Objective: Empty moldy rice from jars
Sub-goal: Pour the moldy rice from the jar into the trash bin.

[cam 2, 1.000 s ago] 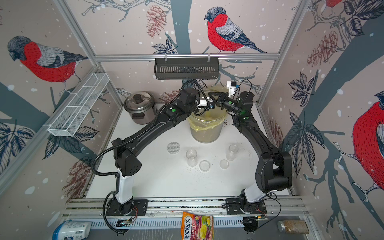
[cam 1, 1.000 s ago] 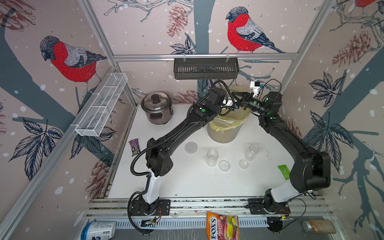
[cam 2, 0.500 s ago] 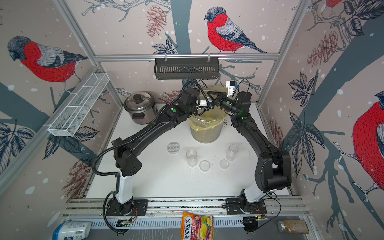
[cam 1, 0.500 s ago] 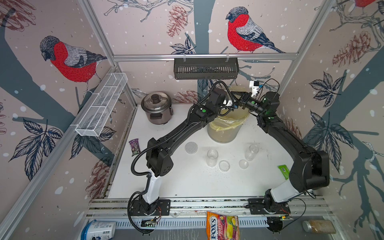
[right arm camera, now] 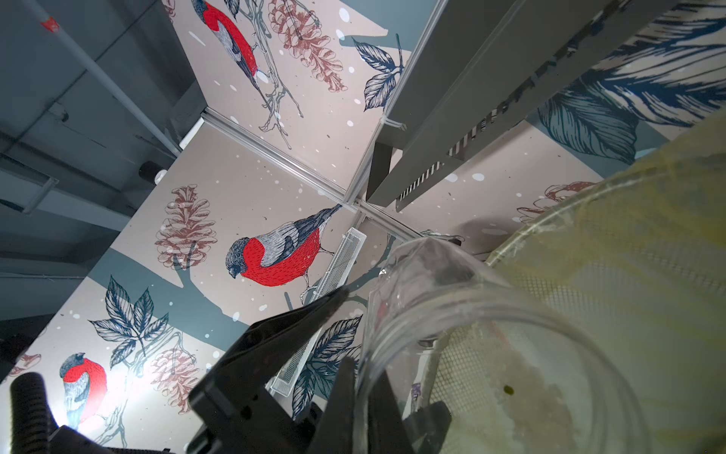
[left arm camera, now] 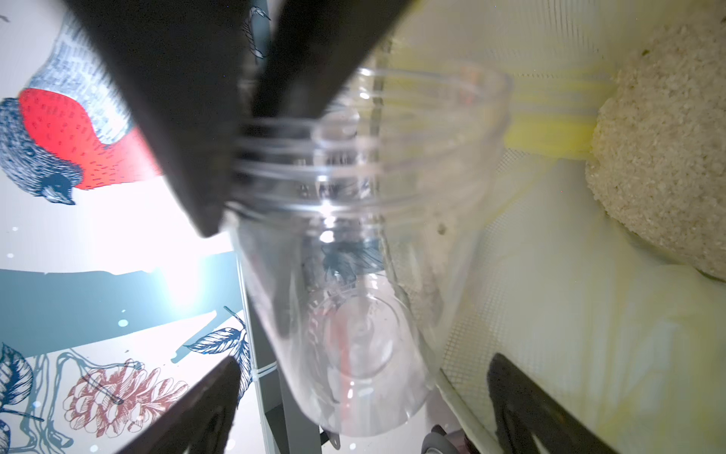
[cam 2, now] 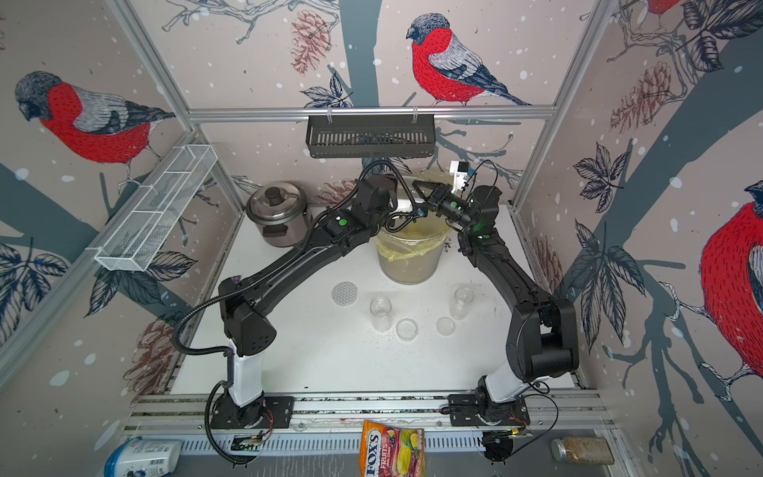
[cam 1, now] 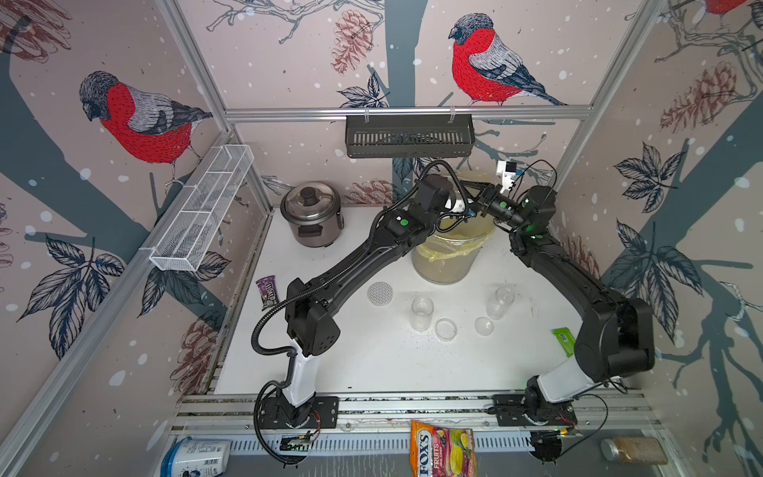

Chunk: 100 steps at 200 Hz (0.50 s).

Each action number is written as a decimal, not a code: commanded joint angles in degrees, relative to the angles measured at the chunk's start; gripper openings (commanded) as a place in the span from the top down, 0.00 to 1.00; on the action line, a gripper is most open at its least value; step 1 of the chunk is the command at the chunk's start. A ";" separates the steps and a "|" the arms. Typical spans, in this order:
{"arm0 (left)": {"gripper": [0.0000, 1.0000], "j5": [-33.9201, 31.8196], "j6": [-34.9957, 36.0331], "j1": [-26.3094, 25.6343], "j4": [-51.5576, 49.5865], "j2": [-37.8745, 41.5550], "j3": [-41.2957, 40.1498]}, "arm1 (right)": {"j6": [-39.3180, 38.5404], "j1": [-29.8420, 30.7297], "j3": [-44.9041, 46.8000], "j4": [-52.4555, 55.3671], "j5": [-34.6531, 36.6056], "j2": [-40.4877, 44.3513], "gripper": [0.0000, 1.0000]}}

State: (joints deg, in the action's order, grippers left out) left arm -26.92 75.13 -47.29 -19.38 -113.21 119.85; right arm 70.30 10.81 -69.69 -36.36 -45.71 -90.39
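- The right gripper is clamped tight on the threaded rim of the wide jar, with the clear wall pinched between its two black fingers. It holds the jar tipped onto its side over the bin.
- The left gripper is spread wide and holds nothing. Its fingers stand on either side of the jar's base, apart from the jar's wall.
- The bin is lined with a yellow bag and stands by the far edge of the table, right of the middle. In both top views the two arms meet over its mouth, and the left wrist hides most of the held jar.
- The moldy rice lies as a pale, grainy heap inside the bin, against the bag.
- A thin pale streak of grains also shows along the held jar's wall. I cannot tell whether it clings inside the jar or lies behind it.
- One narrow jar stands upright and uncapped near the middle of the table, on the near side of the bin.
- A second narrow jar stands the same way, further toward the right edge.
- Two clear lids lie flat between the narrow jars, a little nearer the front edge.
- The silver dotted lid lies flat beside the first narrow jar, toward the left edge.
- A rice cooker sits at the far edge, left of the bin.
- A candy bar lies by the left edge, and a green packet lies by the right edge.
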 commanded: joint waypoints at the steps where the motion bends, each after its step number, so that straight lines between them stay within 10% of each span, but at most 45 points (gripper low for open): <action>1: 0.03 3.14 -2.86 -0.59 5.77 1.47 -0.08 | 1.06 0.52 0.52 -1.25 -4.01 -0.55 1.00; 100: 0.03 1.27 -3.37 0.77 5.76 3.16 -0.30 | 14.39 -0.16 5.61 -21.47 -6.31 -1.58 1.00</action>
State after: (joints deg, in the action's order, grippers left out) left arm -25.32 73.21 -47.35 -15.49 -110.98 118.26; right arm 75.94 10.90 -65.65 -42.50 -47.31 -91.39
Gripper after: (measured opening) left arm 0.967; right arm 0.077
